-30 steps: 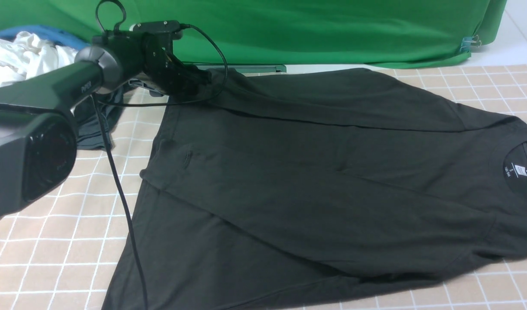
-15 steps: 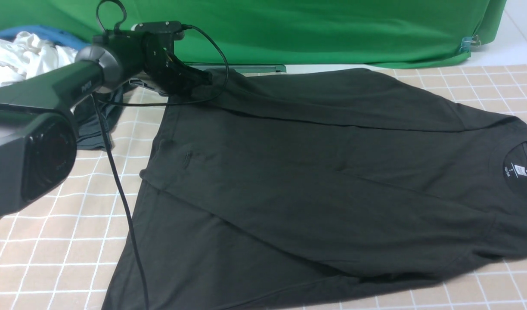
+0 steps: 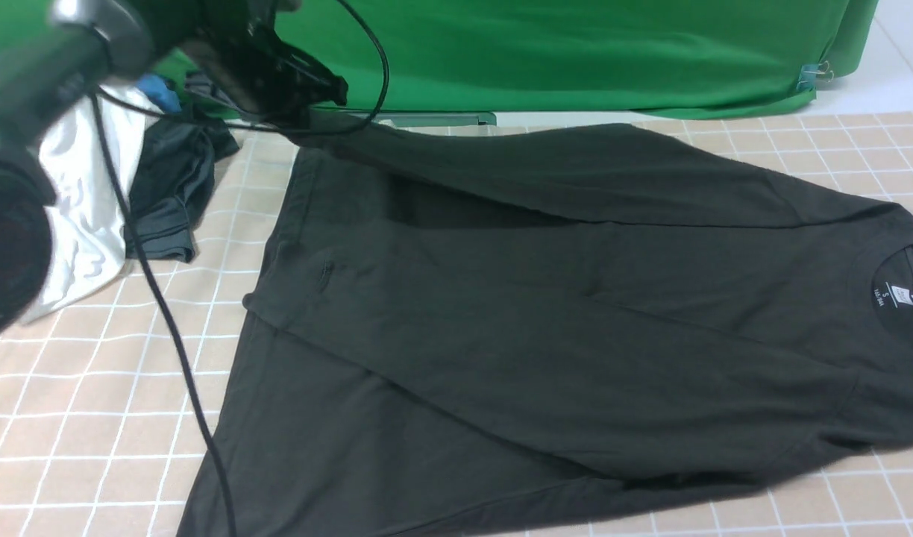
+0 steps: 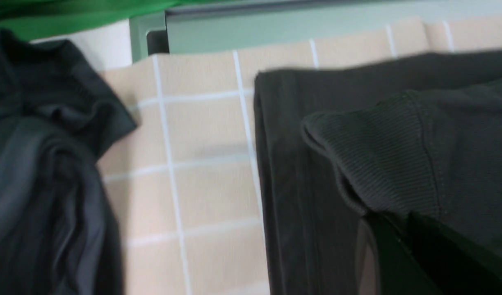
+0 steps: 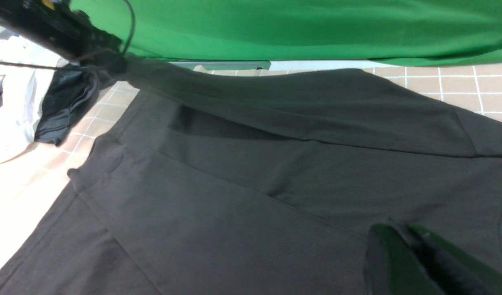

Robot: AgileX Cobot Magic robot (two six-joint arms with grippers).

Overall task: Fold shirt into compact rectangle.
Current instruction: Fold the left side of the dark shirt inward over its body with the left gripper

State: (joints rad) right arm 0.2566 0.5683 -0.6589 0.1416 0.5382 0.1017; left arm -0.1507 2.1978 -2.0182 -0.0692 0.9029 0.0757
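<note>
The black shirt point(image 3: 546, 298) lies spread across the checked tablecloth, its collar and white neck label point(image 3: 893, 294) at the right edge. My left gripper point(image 3: 326, 97) is at the far left corner, shut on the ribbed cuff of a shirt point(image 4: 460, 135) sleeve and holding it off the table; in the left wrist view the gripper point(image 4: 398, 221) pinches that fold. The lifted edge casts a shadow on the cloth below. My right gripper point(image 5: 398, 229) shows only in its wrist view, shut and empty above the shirt point(image 5: 255, 184). The chest print is hidden.
A white garment point(image 3: 83, 201) and a smaller dark grey garment point(image 3: 169, 194) lie bunched at the far left. A green backdrop point(image 3: 576, 52) hangs along the table's far edge. The left arm's black cable point(image 3: 165, 321) dangles over the cloth.
My left gripper has risen and shifted slightly left, lifting a sleeve's cuff end off the shirt's body. The arm's rise uncovers the white and grey garments.
</note>
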